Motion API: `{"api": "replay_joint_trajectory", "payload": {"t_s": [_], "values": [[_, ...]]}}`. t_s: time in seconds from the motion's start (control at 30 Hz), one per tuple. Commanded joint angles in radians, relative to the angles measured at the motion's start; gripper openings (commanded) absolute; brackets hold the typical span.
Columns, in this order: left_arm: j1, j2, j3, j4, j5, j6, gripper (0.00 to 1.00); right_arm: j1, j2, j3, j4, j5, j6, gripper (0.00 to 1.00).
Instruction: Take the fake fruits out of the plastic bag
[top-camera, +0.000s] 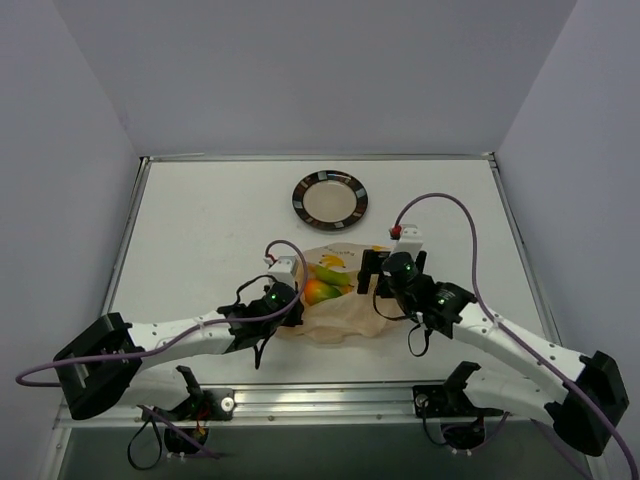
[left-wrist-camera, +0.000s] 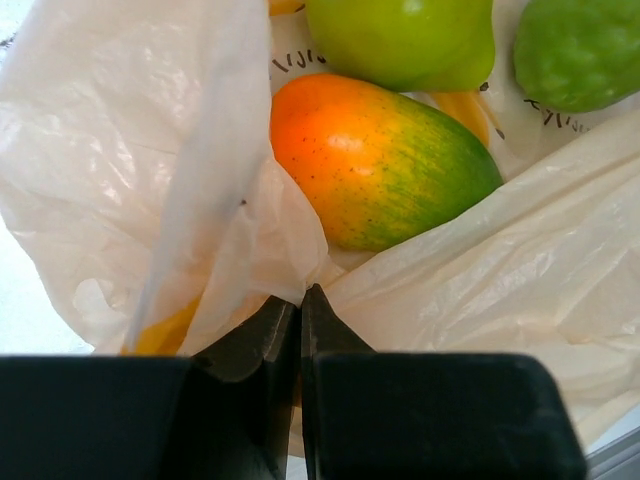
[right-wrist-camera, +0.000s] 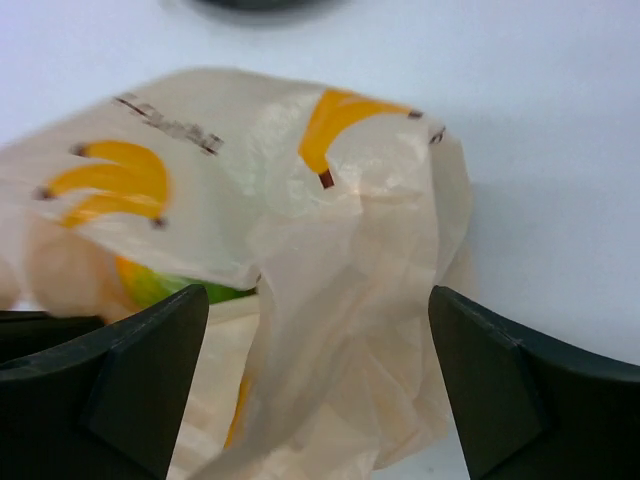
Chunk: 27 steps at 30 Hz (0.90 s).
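Thin crinkly film: plastic bag (top-camera: 345, 318) lies mid-desk, closer to near edge; plate (top-camera: 330, 202) sits toward far edge. Left gripper (left-wrist-camera: 300, 300) is pinched closed on bag's mouth fold. Right gripper (right-wrist-camera: 318, 350) is spread wide astride a flap, gripping nothing. Inside the mouth we see mango (left-wrist-camera: 380, 160), pear (left-wrist-camera: 400, 40), round green fruit (left-wrist-camera: 575, 50). We judge film limp, light, draggy; fruits rigid, glossy, likely slippery. Take mango across its middle.

bright even light, soft shadows, wrist foregrounds blurred
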Motion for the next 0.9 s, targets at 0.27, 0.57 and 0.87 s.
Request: {"api": "replay_joint_trajectory", "payload": {"t_s": [0.27,0.57,0.87], "values": [[-0.024,-0.04,-0.01,0.077,-0.034,-0.024,0.02,0.056,-0.065,0.212,-0.036,-0.266,-0.155,0.22],[-0.032,-0.072,-0.031,0.079,-0.059,-0.013,0.02,0.165,0.266,0.194,0.243,-0.389,-0.268,0.26],[-0.032,-0.063,-0.065,0.102,-0.075,-0.019,0.02,0.163,0.469,0.214,0.317,-0.241,-0.359,0.43]]}}
